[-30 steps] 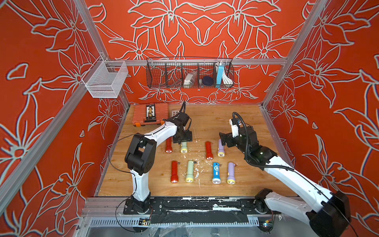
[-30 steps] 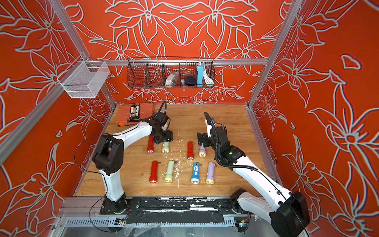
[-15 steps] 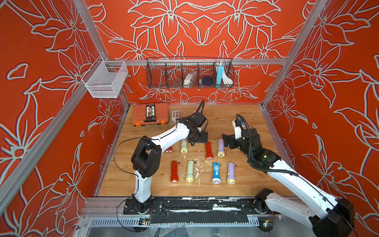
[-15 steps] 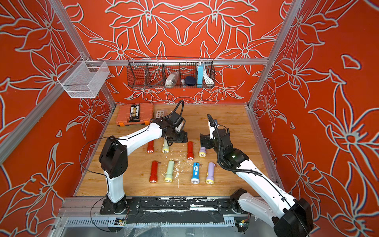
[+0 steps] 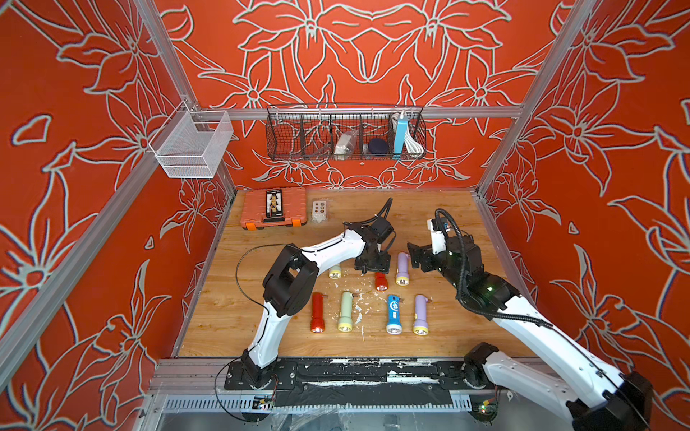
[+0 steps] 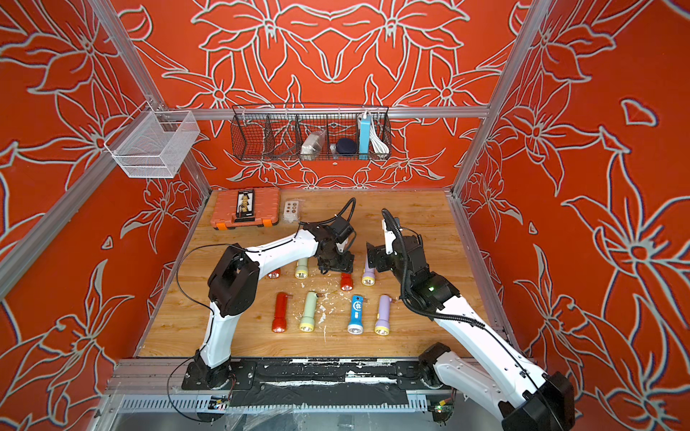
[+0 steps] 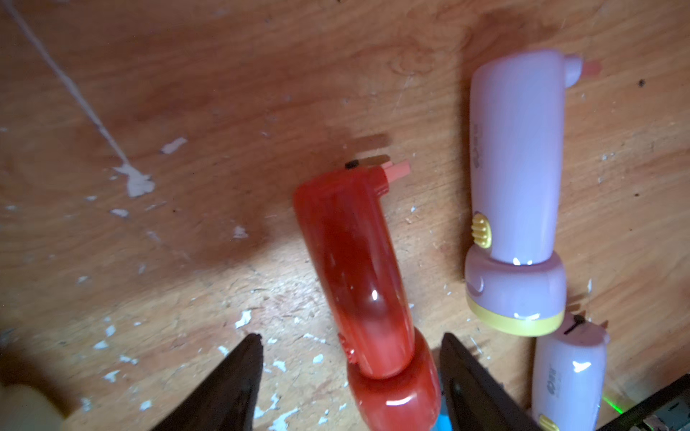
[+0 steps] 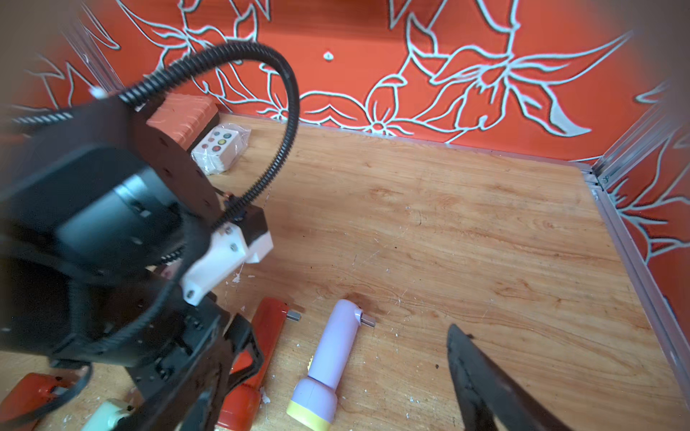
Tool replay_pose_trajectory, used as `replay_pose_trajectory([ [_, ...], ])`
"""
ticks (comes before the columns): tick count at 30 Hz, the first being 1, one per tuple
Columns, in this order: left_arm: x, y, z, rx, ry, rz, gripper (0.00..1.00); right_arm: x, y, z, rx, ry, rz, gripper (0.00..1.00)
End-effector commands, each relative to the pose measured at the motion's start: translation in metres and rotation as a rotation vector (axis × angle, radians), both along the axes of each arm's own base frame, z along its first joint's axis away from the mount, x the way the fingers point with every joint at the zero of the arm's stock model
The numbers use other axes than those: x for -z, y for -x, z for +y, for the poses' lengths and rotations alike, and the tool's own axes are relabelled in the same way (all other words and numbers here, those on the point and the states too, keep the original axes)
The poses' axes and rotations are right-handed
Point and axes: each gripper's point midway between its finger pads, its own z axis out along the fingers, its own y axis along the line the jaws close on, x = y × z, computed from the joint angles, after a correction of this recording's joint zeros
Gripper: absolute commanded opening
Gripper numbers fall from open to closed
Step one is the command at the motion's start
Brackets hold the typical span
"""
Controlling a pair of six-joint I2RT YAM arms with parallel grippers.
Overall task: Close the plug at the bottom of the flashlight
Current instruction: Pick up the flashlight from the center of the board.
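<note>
Orange flower-patterned walls close in a wooden worktop (image 5: 429, 220) flecked with white chips. The red flashlight (image 5: 381, 282) lies flat near the centre of both top views, in the back row, its tail hidden under the left arm (image 5: 328, 250). In the left wrist view its plug (image 7: 396, 169) juts sideways from the tail, so I judge nothing is closed yet. Bracing the body and pressing the plug in both remain.

The left claw (image 7: 351, 336) straddles the lamp's head with jaws spread; whether either jaw touches it I cannot tell. Just right of it in that view lies a lilac flashlight (image 7: 517, 179), leaving only a narrow lane between. The right claw (image 5: 413, 256), spread and empty, hovers right of the lilac one.

Above the tail the wood is bare, open up to the orange case (image 5: 274, 209) at upper left. A front row of flashlights (image 5: 394, 313) lines the lower side.
</note>
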Motion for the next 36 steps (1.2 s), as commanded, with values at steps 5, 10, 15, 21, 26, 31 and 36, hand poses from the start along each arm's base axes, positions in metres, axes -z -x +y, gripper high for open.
replay_pose_trajectory([
  [5,0.024,0.003,-0.008,0.037,-0.074,0.024,0.7,0.003,0.001,-0.004,0.014,-0.01,-0.009,0.91],
  [10,0.04,0.006,0.002,0.055,-0.154,0.029,0.68,0.003,0.002,-0.005,0.014,-0.014,-0.013,0.91],
  [15,0.051,0.003,0.01,0.063,-0.209,0.02,0.63,0.002,0.002,-0.005,0.017,-0.016,-0.019,0.91],
  [21,0.053,0.001,0.011,0.089,-0.232,0.019,0.43,0.005,0.001,-0.005,0.018,-0.012,-0.012,0.9],
  [26,0.053,0.0,0.009,0.101,-0.222,0.006,0.29,0.007,0.0,-0.005,0.023,-0.005,-0.009,0.91],
  [31,0.043,-0.009,0.013,0.108,-0.228,-0.039,0.16,0.005,-0.002,-0.006,0.031,-0.017,-0.029,0.92],
  [36,0.004,-0.032,0.018,0.074,-0.15,-0.134,0.0,0.003,-0.008,-0.014,0.089,-0.002,-0.052,0.95],
])
